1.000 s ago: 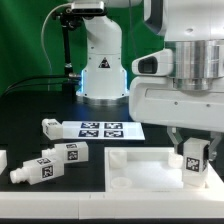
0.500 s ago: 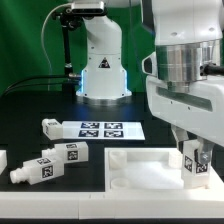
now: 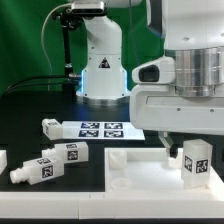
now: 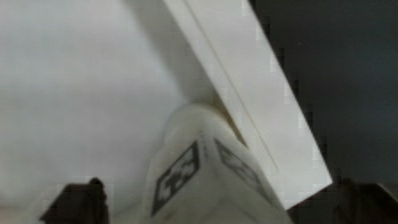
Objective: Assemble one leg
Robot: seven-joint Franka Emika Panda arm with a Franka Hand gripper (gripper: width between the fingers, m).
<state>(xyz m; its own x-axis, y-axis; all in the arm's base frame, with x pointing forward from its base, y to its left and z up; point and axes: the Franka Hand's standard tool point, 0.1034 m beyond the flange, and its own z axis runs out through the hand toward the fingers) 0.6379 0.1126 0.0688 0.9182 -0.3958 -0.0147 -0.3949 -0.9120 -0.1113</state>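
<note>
Exterior view: I see the leg (image 3: 195, 161) standing upright at the corner of the white panel (image 3: 135, 170) on the exterior view's right, with the jaws (image 3: 178, 148) just above and about it; the wrist view puts the leg (image 4: 199, 170) between both fingertips (image 4: 80, 200), which stand wide and apart from it, so nothing is held. I judge the step in hand to be seating this leg in the panel's corner hole, and my next move calls for closing squarely on it and turning it home, while three spare legs (image 3: 50, 165) lie on the bench (image 3: 30, 110) beside the marker board (image 3: 100, 128).
</note>
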